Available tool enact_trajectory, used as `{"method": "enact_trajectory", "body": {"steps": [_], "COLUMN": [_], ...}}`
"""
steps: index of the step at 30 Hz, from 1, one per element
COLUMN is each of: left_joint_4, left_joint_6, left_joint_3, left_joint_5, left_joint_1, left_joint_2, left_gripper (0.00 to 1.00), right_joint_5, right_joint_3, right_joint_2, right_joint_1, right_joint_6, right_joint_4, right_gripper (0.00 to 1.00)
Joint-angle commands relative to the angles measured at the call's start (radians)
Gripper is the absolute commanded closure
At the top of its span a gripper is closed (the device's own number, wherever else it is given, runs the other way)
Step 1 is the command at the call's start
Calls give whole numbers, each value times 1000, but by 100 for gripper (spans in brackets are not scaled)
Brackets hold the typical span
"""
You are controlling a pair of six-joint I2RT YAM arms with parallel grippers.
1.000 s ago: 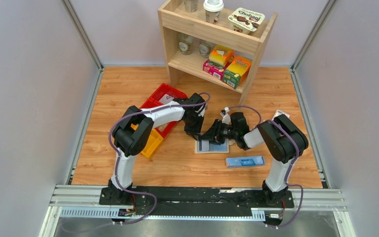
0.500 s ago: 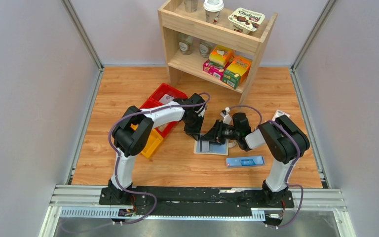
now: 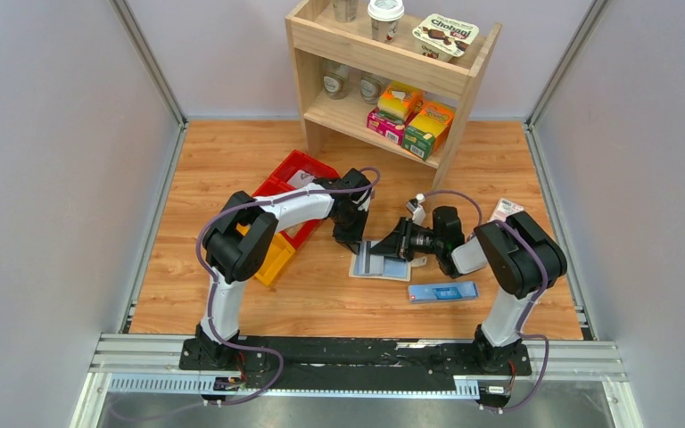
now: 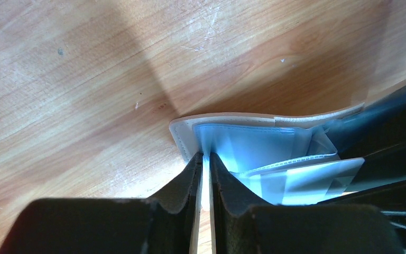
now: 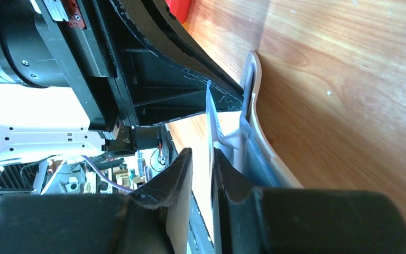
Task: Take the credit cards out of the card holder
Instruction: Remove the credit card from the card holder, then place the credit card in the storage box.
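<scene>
Your left pincer (image 4: pixel 206 157) pinches the limp card holder (image 4: pixel 243 143) by its edge; your right pincer (image 5: pixel 202 153) straddles a thin, likely slick sheet (image 5: pixel 210 121), though I can't tell if it grips.

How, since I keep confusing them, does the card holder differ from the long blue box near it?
The card holder is cream-beige with pale blue lining and lies opened; the long blue box is narrow and blue all over. The left gripper pinches the card holder's edge; nothing touches the long blue box. Both lie on the wooden table.
</scene>
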Motion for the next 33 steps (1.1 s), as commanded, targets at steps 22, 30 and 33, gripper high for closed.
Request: {"method": "enact_trajectory", "body": {"steps": [22,30,33], "left_joint_4": [23,35,18], "left_joint_6": [23,22,20], "left_joint_3": [-22,-8,30], "left_joint_5": [-58,-90,-102], "left_joint_1": [-11,-11,-11], "left_joint_2": [52,4,-22], "left_gripper": [83,79,71], "right_joint_5": [-36,160,268], "right_joint_3": [-127,-61,-3], "right_joint_2": [-97,-406,-557], "right_joint_1": [-185,-195,-186], "right_joint_6": [-126,-373,-465], "right_joint_4": [-96,-663,-837], "right_gripper": [100,100,100]}}
